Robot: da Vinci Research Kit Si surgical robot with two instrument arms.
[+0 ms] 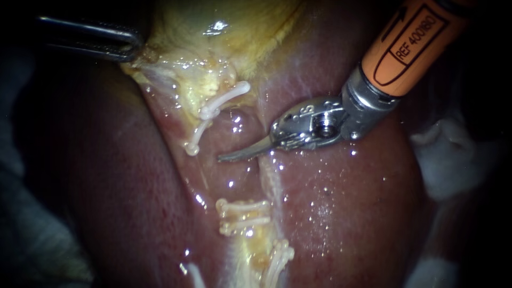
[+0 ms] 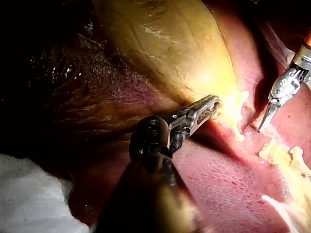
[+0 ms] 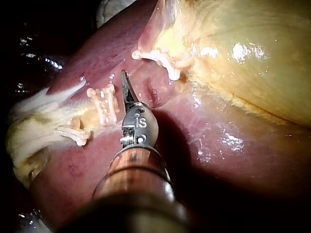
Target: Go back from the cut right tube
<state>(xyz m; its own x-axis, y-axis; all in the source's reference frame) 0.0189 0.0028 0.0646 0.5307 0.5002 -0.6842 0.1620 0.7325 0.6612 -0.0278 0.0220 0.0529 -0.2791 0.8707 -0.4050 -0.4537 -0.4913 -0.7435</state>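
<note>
The liver (image 1: 341,213) fills the view, with the yellowish gallbladder (image 1: 229,42) above it. My left instrument (image 1: 130,47) has its jaws clamped on the gallbladder's edge, holding it up and away. My right instrument (image 1: 229,156) has its curved blades closed together on nothing, low over the liver. They sit in the gap between the upper clips (image 1: 218,104) and the lower clips (image 1: 242,205). The cut right tube (image 1: 248,214) is, I judge, the clipped stump just below the tip.

Withdraw along the shaft's own line toward the upper right, with the blades kept closed (an open blade could snag). Clips crowd either side of the tip, but bare liver lies behind it.
</note>
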